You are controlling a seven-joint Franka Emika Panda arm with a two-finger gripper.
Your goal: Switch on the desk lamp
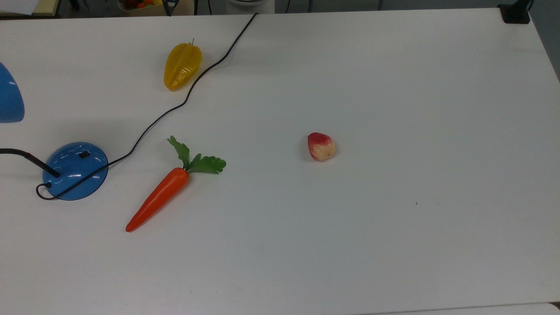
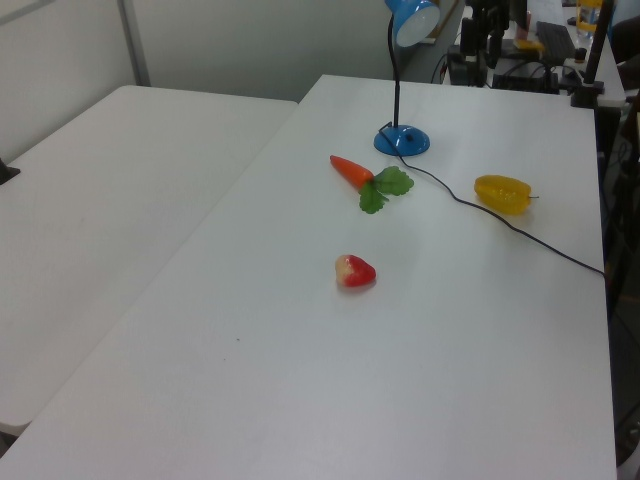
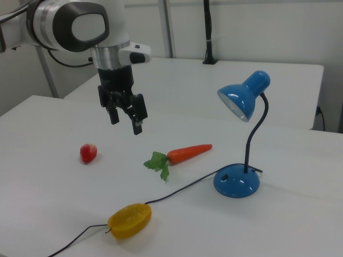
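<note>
The hand [image 3: 127, 120] hangs open and empty above the surface [image 3: 48, 176], well apart from the lamp [image 3: 236, 181]. A carrot [image 3: 187, 152] lies near the lamp's base; the cord [image 3: 182, 188] runs from the base past a yellow fruit [image 3: 129, 219].

Blue desk lamp [image 3: 237, 181] stands upright (shade unlit).

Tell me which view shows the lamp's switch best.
The top view: the switch faces up on the desk lamp base, unobstructed. In the right view it is a small dark spot; in the left view it is a small dark mark.
</note>
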